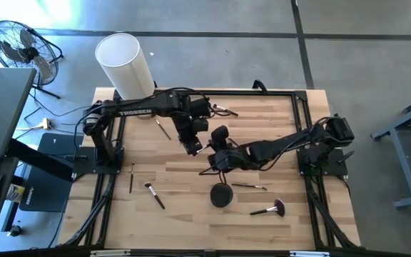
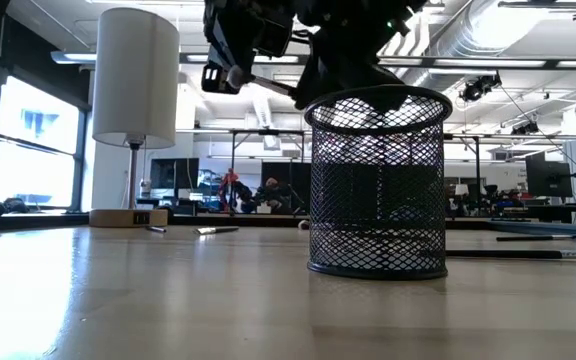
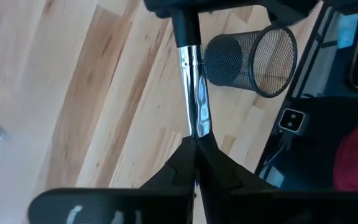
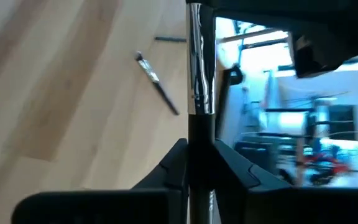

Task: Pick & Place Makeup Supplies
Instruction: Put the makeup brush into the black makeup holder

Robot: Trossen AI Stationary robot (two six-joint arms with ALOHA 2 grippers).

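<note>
Pale wood-grain surface (image 1: pixel 191 207), smooth and matt. Black wire-mesh cup (image 2: pixel 378 185). Brush (image 3: pixel 194 93) with a glossy, mirror-bright metal ferrule, held between matt black fingers (image 3: pixel 219 171).

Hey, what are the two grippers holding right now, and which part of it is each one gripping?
Both grip one slim makeup brush. The left gripper pinches one end of its silver ferrule; the right gripper pinches the dark handle beside the ferrule, above the wooden table.

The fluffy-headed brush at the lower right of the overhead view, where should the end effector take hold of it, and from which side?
Grip the fluffy-headed brush at mid-handle, not the soft head. It lies flat on the table, apart from the black cup, so come straight down from above, with the fingers closing across the thin handle.
</note>
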